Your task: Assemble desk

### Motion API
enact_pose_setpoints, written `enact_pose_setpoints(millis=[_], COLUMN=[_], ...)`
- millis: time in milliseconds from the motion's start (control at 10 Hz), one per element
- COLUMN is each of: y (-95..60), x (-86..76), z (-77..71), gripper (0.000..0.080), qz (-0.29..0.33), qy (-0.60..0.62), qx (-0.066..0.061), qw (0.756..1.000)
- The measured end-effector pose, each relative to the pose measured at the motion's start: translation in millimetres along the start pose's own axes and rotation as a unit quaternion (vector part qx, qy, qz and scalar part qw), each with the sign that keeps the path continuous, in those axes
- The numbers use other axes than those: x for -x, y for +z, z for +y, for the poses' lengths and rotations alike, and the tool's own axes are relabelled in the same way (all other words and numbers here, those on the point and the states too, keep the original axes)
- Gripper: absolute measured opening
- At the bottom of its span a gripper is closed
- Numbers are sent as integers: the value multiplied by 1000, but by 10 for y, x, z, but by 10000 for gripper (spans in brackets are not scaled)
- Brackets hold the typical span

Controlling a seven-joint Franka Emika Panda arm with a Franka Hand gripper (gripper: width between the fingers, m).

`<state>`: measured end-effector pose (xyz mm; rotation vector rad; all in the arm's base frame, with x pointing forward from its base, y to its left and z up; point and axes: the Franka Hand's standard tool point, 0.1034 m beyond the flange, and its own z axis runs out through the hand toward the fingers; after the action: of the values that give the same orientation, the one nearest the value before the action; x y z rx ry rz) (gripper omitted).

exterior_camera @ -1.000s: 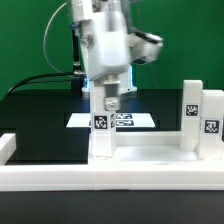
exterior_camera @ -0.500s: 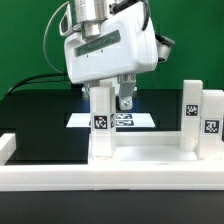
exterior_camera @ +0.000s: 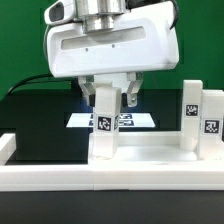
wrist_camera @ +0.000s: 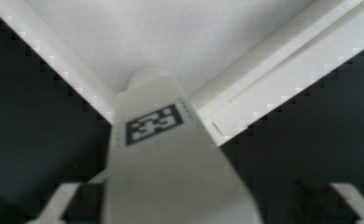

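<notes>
A white leg post (exterior_camera: 103,128) with a black-and-white tag stands upright on the white tabletop panel (exterior_camera: 150,150). My gripper (exterior_camera: 110,97) hangs right above it, jaws open, one finger on each side of the post's top. In the wrist view the post (wrist_camera: 161,150) fills only part of the space between the fingers (wrist_camera: 54,200). One finger sits close to the post's side, and a dark gap shows at the other. Two more tagged leg posts (exterior_camera: 190,115) (exterior_camera: 211,126) stand at the panel's end on the exterior view's right.
A long white barrier wall (exterior_camera: 60,180) runs along the front, with a raised end at the exterior view's left (exterior_camera: 6,146). The marker board (exterior_camera: 142,120) lies flat on the black table behind the post. A green backdrop closes the back.
The hand has turned about its vertical axis, so its broad face now shows. The fingers now stand on either side of the post's top and have drawn closer together.
</notes>
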<state>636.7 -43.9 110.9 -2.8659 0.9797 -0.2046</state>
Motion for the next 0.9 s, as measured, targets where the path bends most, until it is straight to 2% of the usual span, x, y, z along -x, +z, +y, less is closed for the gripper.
enact_pose_setpoints(millis=[100,200,300,500,600,800,900], y=[2,4,7,17,20,26,27], x=[-4,-15,-18,-42,-26,-34,-33], z=[25,59,68,124,146,165,168], gripper=[417,314,313,305,305,298,298], qz=[0,0,1,2,-3,-23,-30], qy=[14,51,98,247,348,513,553], qx=[2,4,5,8,10,-13,-17], qw=[1000,999,995,969,937,858,832])
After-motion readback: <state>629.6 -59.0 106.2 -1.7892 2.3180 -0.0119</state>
